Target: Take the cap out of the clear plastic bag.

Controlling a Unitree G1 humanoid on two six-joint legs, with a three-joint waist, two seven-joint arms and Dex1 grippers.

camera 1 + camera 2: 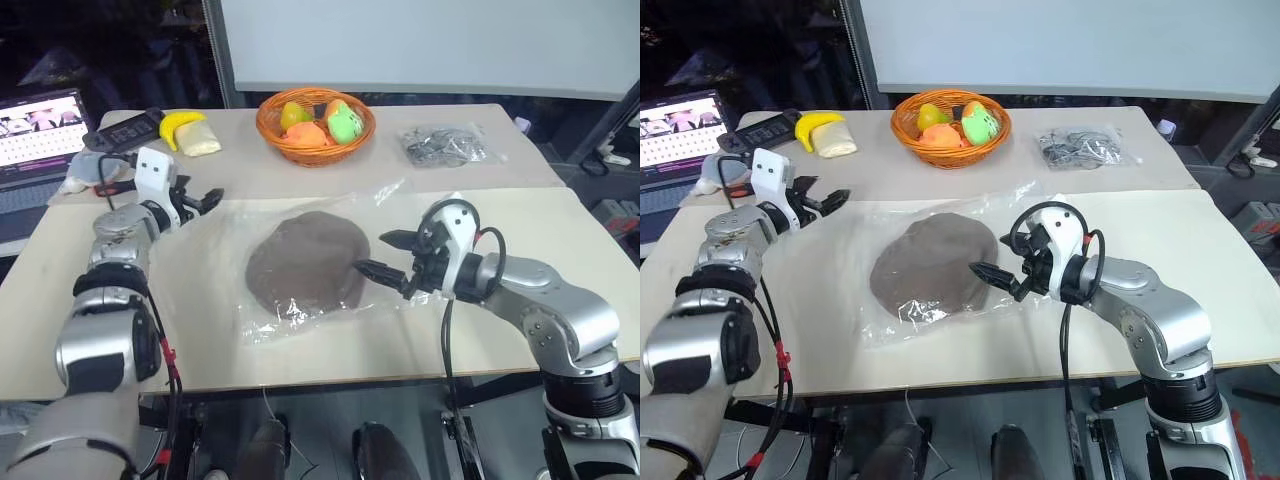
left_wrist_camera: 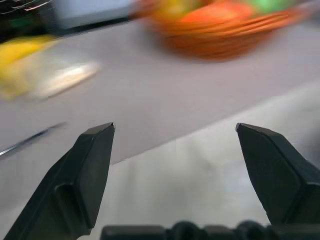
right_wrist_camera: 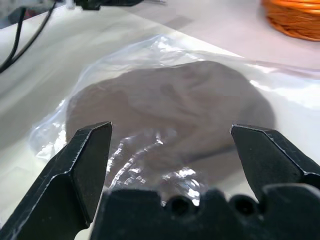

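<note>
The cap lies flat inside the clear plastic bag in the middle of the near table. The right gripper sits at the bag's right edge, its fingers spread wide and holding nothing. The left gripper hovers off the bag's far left corner, fingers also wide apart and empty. The orange wicker basket of fruit stands on the far side.

cap: round, brown-grey, laid flat inside bag | clear plastic bag: crinkled, spread flat on surface, mid-surface
</note>
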